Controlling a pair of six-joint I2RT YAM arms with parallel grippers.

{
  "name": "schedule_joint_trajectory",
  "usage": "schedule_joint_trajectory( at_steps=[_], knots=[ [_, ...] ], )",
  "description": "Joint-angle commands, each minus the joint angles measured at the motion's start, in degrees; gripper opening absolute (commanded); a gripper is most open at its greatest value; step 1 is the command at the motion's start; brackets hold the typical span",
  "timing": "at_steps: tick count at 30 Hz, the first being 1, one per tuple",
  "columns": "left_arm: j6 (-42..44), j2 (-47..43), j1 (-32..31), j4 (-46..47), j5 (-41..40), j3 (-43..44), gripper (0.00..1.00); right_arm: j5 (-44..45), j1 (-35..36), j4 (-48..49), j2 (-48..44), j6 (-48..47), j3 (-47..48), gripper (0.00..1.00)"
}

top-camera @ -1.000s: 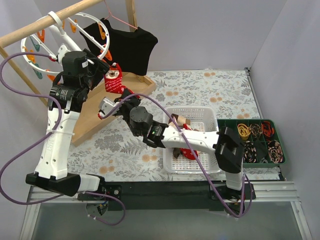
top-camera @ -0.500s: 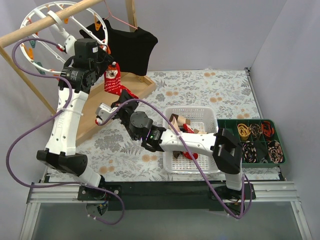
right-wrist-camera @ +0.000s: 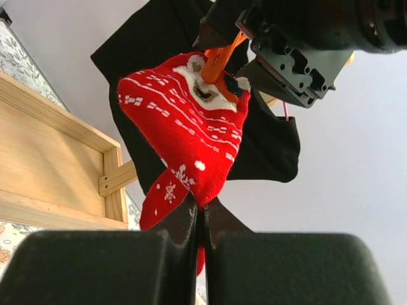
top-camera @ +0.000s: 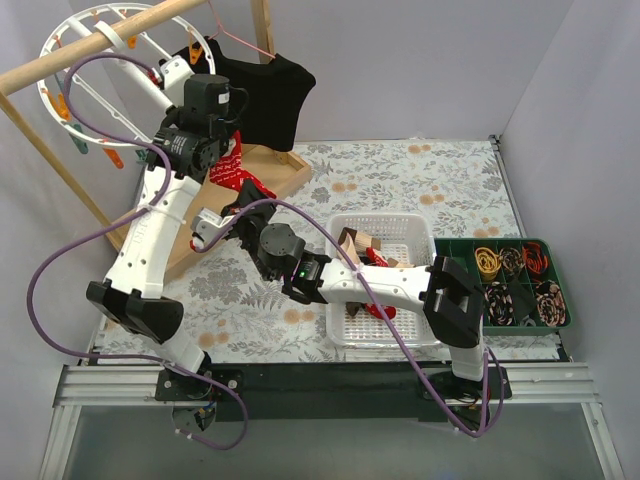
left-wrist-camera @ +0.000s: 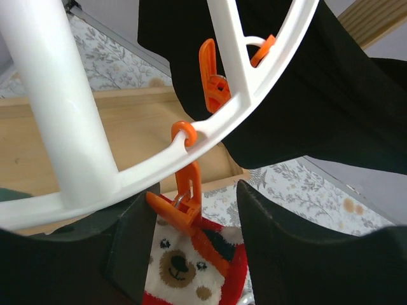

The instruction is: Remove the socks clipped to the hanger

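The white ring hanger (top-camera: 100,55) hangs from the wooden bar at top left; its rim fills the left wrist view (left-wrist-camera: 254,95). One orange clip (left-wrist-camera: 183,202) on it holds a red sock with a bear face (left-wrist-camera: 191,270). My left gripper (left-wrist-camera: 197,254) is open, its jaws on either side of that clip, whose lever touches the left finger (left-wrist-camera: 130,248). My right gripper (right-wrist-camera: 202,219) is shut on the sock's (right-wrist-camera: 184,140) lower end, below the clip (right-wrist-camera: 219,60). In the top view the sock (top-camera: 232,168) hangs between the left gripper (top-camera: 218,135) and the right gripper (top-camera: 240,200).
A black T-shirt (top-camera: 265,95) on a pink wire hanger (top-camera: 235,38) hangs right behind the sock. The wooden rack's base (top-camera: 265,170) lies below. A white basket (top-camera: 392,225) holds several socks. A green compartment tray (top-camera: 520,285) sits at the right.
My left arm has swung right and reached up to the sock's clip; the hanger ring has tilted and shifted. My right gripper has stayed shut on the sock's lower end.
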Motion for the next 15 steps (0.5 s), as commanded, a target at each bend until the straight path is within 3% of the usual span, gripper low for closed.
schedule_joint_trajectory(
  at_steps=[1,8,11,14,15],
  knots=[
    [7.3,-0.5,-1.5,3.6,-7.2,1.7,0.46,0.5,0.4,4.4,-0.8,-0.2,0.6,0.01],
    [14.2,-1.0,-2.8,6.9,-11.5,0.4,0.42,0.2,0.5,4.5,-2.2,0.2,-0.5,0.01],
    [15.5,-1.1,-2.8,7.2,-13.0,-0.5,0.30,0.2,0.5,4.6,-2.5,0.4,-0.6,0.01],
    [16.3,-1.2,-2.8,7.6,-12.5,-1.3,0.29,0.3,0.6,4.6,-2.9,0.6,-1.0,0.01],
    [16.7,-1.1,-2.8,7.8,-12.2,-1.4,0.24,0.4,0.6,4.6,-3.0,0.6,-1.2,0.01]
  ],
)
